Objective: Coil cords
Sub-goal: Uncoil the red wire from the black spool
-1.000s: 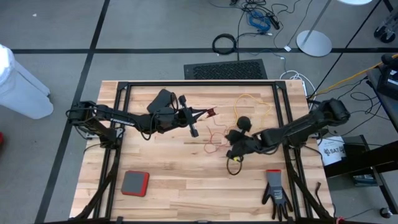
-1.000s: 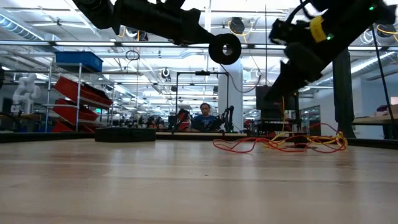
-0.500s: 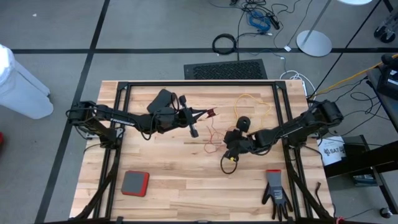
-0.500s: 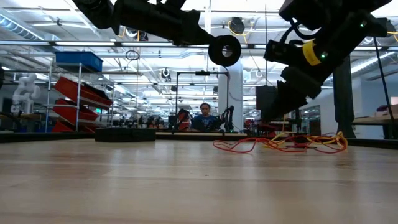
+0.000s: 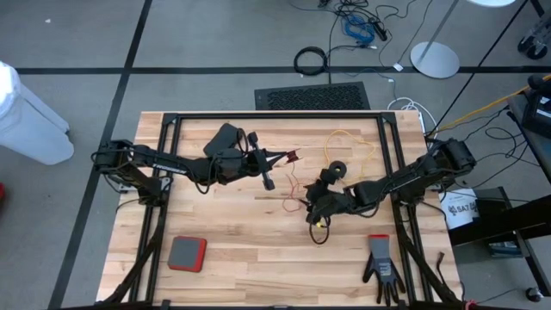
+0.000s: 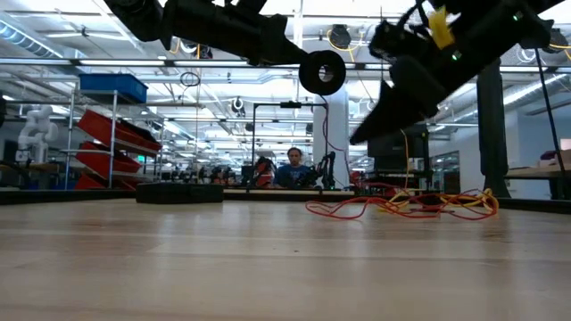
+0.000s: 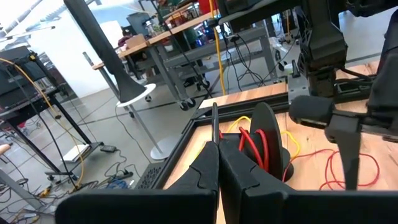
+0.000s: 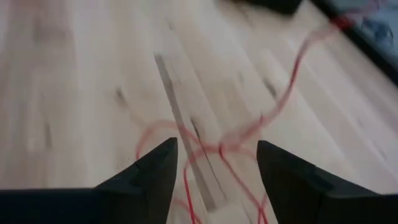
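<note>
So the left gripper [image 5: 274, 158] sits over the back-middle of the wooden table [image 5: 232, 241], fingers pinched fully together; in the left wrist view the two dark fingers [image 7: 211, 168] meet with no gap, and a thin dark rod stands up right at the seam, though whether they're actually clamping it is hard to say; just past them is a black reel [image 7: 268, 140] with red cord wound on it.

The right gripper [image 5: 315, 209] is over the middle of the table, tilted down toward the wood, jaws spread apart; the right wrist view shows its fingers [image 8: 149, 177] wide with loops of the thin reddish cord [image 8: 239, 146] lying on the boards between and ahead of them, nothing held.

From above, that red-brown cord [image 5: 295, 191] trails loosely across the table between the two grippers; the yellow cord [image 5: 349, 138] loops near the back right, and a small round black reel [image 5: 336, 170] sits just behind the right gripper. In the low view both cords [image 6: 401, 205] lie tangled together flat on the table.

Also on the table: a red-edged grey pad [image 5: 187, 253] at front left; a black glove [image 5: 380, 265] at front right.
</note>
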`<state>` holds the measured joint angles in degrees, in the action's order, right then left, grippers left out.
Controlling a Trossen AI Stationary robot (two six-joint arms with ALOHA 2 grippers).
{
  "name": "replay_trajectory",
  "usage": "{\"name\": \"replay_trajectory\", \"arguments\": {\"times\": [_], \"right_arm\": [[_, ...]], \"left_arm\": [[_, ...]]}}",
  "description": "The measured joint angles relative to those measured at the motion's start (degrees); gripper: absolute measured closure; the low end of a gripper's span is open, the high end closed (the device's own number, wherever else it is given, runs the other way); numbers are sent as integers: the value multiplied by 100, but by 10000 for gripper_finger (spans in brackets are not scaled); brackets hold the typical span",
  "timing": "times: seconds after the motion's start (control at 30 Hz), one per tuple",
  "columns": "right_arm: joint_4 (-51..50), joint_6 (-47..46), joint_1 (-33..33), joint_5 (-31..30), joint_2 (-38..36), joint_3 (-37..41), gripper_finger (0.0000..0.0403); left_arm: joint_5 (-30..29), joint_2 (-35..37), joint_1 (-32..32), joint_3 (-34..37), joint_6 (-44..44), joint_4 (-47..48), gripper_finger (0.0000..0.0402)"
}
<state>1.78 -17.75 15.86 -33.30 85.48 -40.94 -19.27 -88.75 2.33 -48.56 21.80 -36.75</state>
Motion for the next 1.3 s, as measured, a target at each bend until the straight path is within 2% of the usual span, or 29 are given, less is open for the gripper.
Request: {"name": "replay_trajectory", "arguments": {"times": [0.1,0.23,0.3,0.5,0.63,0.77,0.93,1.17,1.3], "right_arm": [[366,349,-14,-137,-45,-1,199],[478,683,-99,-1050,-73,1,199],[631,848,-189,-1297,-75,1,199],[1221,1339,-566,-1230,-75,1,200],[1537,1436,-858,-731,-54,1,200],[1744,1530,-1032,-667,20,1,206],[1981,1682,-1074,-476,69,1,256],[1991,1739,-1060,-388,69,-1,386],[2089,1671,-1051,-372,69,-1,397]], "left_arm": [[0,0,0,0,0,0,402],[2,0,0,0,2,0,402],[2,0,2,0,2,0,402],[2,0,2,0,2,-2,402],[4,0,2,0,2,-4,402],[4,0,2,0,2,-4,402],[4,0,0,0,2,-4,402],[7,0,0,0,2,-2,402],[7,0,0,0,2,-4,402]]}}
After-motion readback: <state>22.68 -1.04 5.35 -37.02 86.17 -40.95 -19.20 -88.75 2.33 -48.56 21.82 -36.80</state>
